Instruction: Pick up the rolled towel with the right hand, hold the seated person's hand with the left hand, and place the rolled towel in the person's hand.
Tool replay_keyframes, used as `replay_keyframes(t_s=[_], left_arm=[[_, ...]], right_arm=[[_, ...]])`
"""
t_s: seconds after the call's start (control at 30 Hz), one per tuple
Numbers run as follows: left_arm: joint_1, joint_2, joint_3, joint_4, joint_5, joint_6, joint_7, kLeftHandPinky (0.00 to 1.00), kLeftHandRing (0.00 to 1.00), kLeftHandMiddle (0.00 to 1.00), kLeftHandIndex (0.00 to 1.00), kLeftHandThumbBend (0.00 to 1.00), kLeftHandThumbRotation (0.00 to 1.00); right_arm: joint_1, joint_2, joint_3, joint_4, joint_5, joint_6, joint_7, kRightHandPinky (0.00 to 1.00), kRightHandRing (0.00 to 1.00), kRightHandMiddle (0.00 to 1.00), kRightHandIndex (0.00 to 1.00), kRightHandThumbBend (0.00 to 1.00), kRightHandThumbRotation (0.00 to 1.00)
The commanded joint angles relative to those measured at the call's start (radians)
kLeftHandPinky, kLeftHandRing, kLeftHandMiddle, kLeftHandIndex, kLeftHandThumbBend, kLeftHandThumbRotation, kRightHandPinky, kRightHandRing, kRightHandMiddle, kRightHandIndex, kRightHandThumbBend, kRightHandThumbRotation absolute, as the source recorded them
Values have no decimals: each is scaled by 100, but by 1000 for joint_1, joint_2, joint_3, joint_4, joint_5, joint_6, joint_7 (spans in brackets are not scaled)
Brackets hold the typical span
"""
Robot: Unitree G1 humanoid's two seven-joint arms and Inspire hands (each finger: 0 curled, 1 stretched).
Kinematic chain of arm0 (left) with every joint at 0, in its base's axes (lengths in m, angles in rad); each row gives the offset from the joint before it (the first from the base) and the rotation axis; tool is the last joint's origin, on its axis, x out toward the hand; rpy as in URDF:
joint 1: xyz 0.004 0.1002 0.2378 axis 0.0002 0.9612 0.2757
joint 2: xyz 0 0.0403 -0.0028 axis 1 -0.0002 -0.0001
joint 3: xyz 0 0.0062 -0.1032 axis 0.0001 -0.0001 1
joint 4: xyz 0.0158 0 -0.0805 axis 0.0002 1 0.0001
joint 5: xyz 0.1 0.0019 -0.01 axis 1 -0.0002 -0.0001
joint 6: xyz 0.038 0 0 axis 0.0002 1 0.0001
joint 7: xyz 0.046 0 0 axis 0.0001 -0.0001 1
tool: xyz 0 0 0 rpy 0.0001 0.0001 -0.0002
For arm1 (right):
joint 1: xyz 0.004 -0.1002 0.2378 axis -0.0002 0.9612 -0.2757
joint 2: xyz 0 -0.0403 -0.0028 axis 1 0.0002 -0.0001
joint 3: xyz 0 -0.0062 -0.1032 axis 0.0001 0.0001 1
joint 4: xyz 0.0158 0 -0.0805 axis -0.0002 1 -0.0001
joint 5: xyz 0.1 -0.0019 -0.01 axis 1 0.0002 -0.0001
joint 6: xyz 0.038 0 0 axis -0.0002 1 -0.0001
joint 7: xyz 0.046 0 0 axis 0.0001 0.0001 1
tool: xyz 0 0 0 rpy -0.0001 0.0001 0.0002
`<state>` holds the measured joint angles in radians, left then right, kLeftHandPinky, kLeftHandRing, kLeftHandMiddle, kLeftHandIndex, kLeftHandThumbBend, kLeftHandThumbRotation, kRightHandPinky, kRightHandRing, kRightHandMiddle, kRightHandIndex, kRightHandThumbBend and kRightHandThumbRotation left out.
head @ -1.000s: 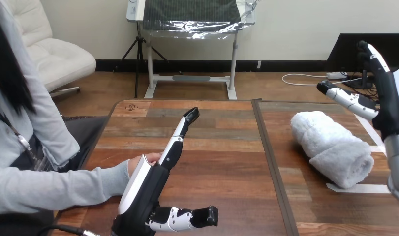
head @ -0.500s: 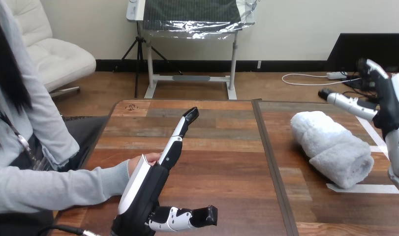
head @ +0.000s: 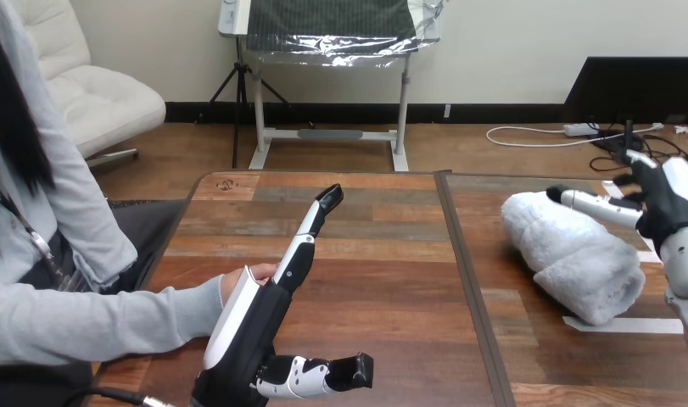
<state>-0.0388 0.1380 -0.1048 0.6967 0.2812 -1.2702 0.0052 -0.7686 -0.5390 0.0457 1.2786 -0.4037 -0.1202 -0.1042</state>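
Two robot hands show in the head view. The left hand (head: 255, 318) stands on edge at the near left of the table (head: 383, 280), fingers straight and thumb out to the side, gripping nothing. The person's hand (head: 254, 273) lies just behind it, against its back. At the right, the rolled towel (head: 578, 259) lies on the wood beside a strip of white tape (head: 624, 325). The right hand (head: 662, 199) hangs at the towel's far end with its fingers spread and uncurled. One finger reaches over the roll, and contact cannot be told.
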Motion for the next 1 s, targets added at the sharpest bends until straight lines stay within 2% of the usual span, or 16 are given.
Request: replay_keyframes(t_s=[0.0, 0.1, 0.23, 0.27, 0.33, 0.43, 0.53, 0.6, 0.73, 0.83, 0.87, 0.97], left_arm=[[-33, -10, -7, -47, -21, -15, 2, 100, 100, 100, 100, 100, 79], [-30, -9, -10, -50, -25, -16, 0, 100, 100, 100, 100, 100, 79], [-29, -6, -14, -50, -32, -27, -4, 100, 100, 100, 100, 100, 79], [-27, -5, -15, -51, -35, -28, -5, 100, 100, 100, 100, 100, 79], [-24, -4, -19, -55, -42, -29, -9, 100, 100, 100, 100, 100, 79], [-21, -4, -22, -58, -47, -32, -12, 100, 100, 100, 100, 100, 79], [-20, -4, -22, -59, -46, -41, -11, 100, 100, 100, 100, 100, 79], [-19, -5, -23, -58, -47, -47, -12, 100, 100, 100, 100, 100, 79], [-16, -1, -34, -62, -66, -54, -22, 100, 100, 100, 100, 100, 79], [-7, 1, -35, -75, -69, -54, -25, 100, 100, 100, 100, 100, 79], [-4, 1, -35, -79, -70, -55, -26, 100, 100, 100, 100, 100, 79], [1, 4, -40, -88, -76, -63, -29, 100, 100, 100, 100, 100, 79]], right_arm=[[-114, -10, 25, 15, -6, 8, 16, 69, 82, 84, 92, 100, 62], [-117, -5, 27, 27, -1, 26, 27, 68, 80, 82, 92, 100, 62], [-117, 1, 49, 41, -14, 47, 34, 65, 77, 78, 93, 100, 62], [-116, 2, 52, 43, -15, 49, 32, 58, 68, 69, 93, 100, 62], [-115, 5, 62, 48, -22, 57, 37, 52, 61, 63, 93, 100, 62], [-113, 7, 82, 54, -37, 69, 50, 39, 47, 52, 93, 100, 63], [-107, 10, 99, 60, -52, 76, 57, 35, 44, 51, 94, 100, 65], [-103, 13, 102, 63, -54, 80, 62, 31, 38, 46, 94, 100, 65], [-97, 24, 133, 73, -79, 115, 82, 26, 33, 42, 94, 100, 66], [-89, 29, 150, 77, -92, 125, 99, 33, 43, 52, 95, 100, 67], [-86, 30, 155, 78, -96, 126, 106, 43, 55, 63, 95, 100, 68], [-72, 32, 181, 81, -120, 118, 111, 53, 66, 73, 95, 100, 68]])
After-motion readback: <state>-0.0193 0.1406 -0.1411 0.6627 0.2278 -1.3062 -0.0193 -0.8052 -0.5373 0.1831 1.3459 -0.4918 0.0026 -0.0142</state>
